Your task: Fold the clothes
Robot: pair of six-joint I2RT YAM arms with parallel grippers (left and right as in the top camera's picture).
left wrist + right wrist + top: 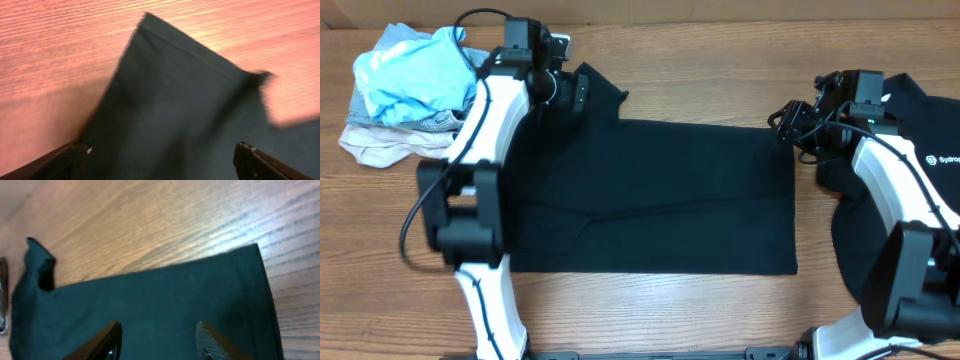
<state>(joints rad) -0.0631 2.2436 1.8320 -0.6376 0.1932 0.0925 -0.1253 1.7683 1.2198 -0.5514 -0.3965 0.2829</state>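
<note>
one: how much of the plain black shirt [660, 195] is hidden?
two: its left edge lies under the left arm [485, 120]. the left wrist view is blurred and shows only a sleeve point. the lettered black shirt [920, 120] is cut off at the right, under the right arm [900, 190].
one: how does the plain one lie?
two: flat at mid-surface [650, 310], a folded rectangle, long axis left to right, one sleeve poking off the far-left corner.
one: hands?
two: left hand [576, 92] open over that sleeve, right hand [783, 120] open at the far-right corner; neither pinches cloth. bare wood runs along the near and far edges. a light-blue, grey and beige pile [405, 95] sits far left.
</note>
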